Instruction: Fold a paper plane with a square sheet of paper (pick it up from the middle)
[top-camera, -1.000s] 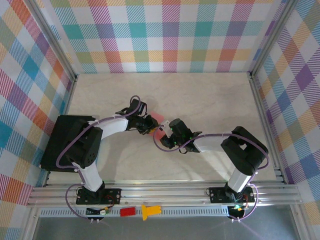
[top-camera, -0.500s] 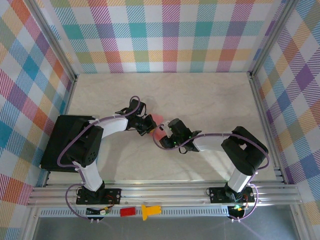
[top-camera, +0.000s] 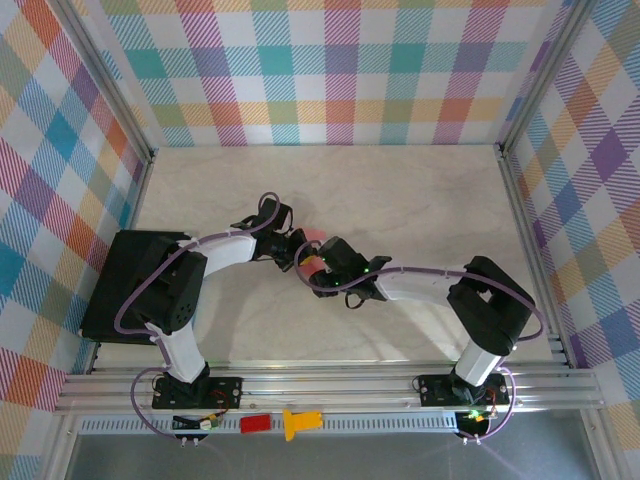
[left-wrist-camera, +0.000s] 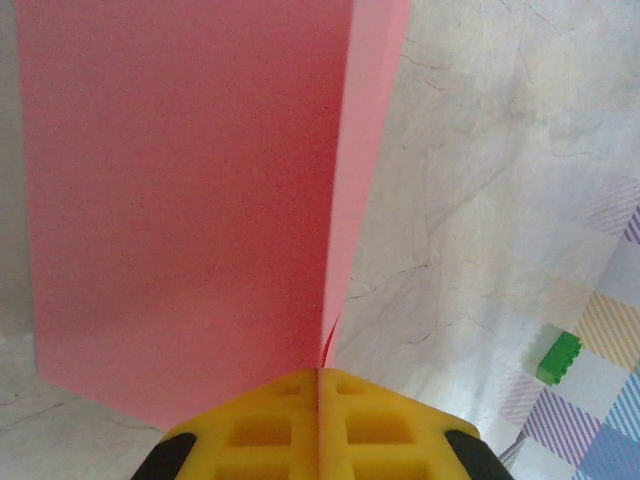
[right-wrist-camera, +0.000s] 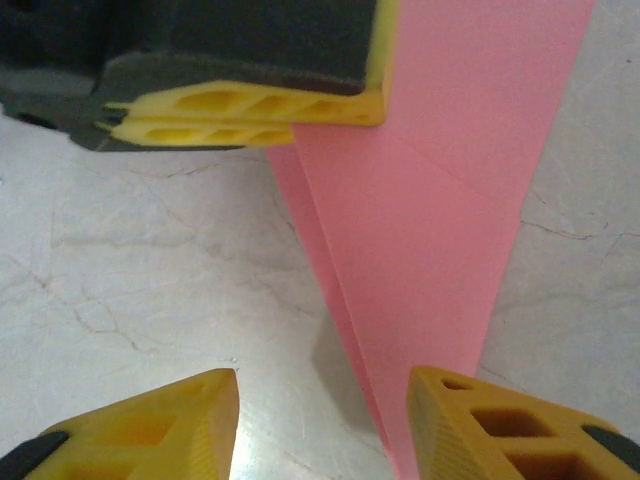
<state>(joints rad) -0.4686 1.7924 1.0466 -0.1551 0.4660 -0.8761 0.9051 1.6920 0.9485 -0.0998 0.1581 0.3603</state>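
The left gripper (left-wrist-camera: 320, 395) has its yellow fingers pressed flat together on the square sheet of paper (left-wrist-camera: 190, 200). The sheet is already doubled along a crease and stands out from the pinch on edge. The right gripper (right-wrist-camera: 320, 410) sits opposite with its jaws spread. The free pink end hangs between them, close to one finger, and I can't tell whether it touches.

To my eye the step in hand is the right gripper taking hold of that free end for the next fold. To do it well, it should close slowly and squarely across both layers, a little away from the crease. The left pinch should hold firm until the new grip is sure. Paper this thin buckles easily, so the two arms shouldn't pull against each other, and the flaps need to stay lined up.

The left wrist view gives the seam itself, running straight up from the fingertips with the broad flap to one side. It also catches a small green brick (left-wrist-camera: 558, 357) far off by the checked wall. The right wrist view gives the spread of the right jaws around the paper, and a shadow on the marble table (top-camera: 420, 200) that suggests the sheet is off the surface. From overhead the paper is a pink sliver between the two wrists, near the table's middle.
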